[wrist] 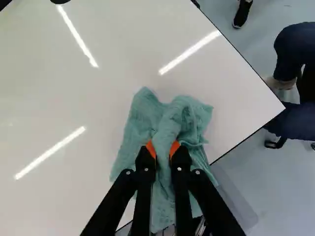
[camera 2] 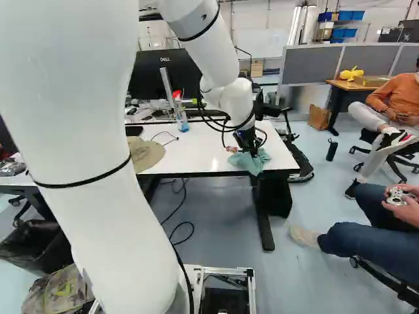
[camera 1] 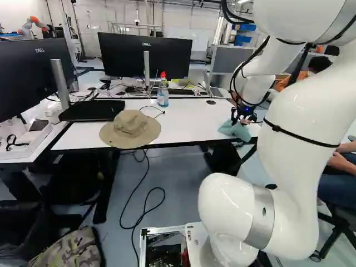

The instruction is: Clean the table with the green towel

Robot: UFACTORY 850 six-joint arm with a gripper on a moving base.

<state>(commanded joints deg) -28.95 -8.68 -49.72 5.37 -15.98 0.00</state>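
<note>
Gripper (camera 2: 248, 146): fingers slightly apart, orange pads closed on a fold of towel (wrist: 170, 118).
Towel: bunched near the table (camera 1: 192, 122) corner, partly draped over the near edge.
Hat (camera 1: 130, 127): on the table, at its near edge, left of the middle in the left base view.
Bottle (camera 1: 162, 96): upright beyond the hat (note the red top).
Cable (camera 2: 166, 135): thin, black, lying on the tabletop beside the hat.
Monitor (camera 1: 146, 57): behind the bottle, towards the table's far side.
</note>
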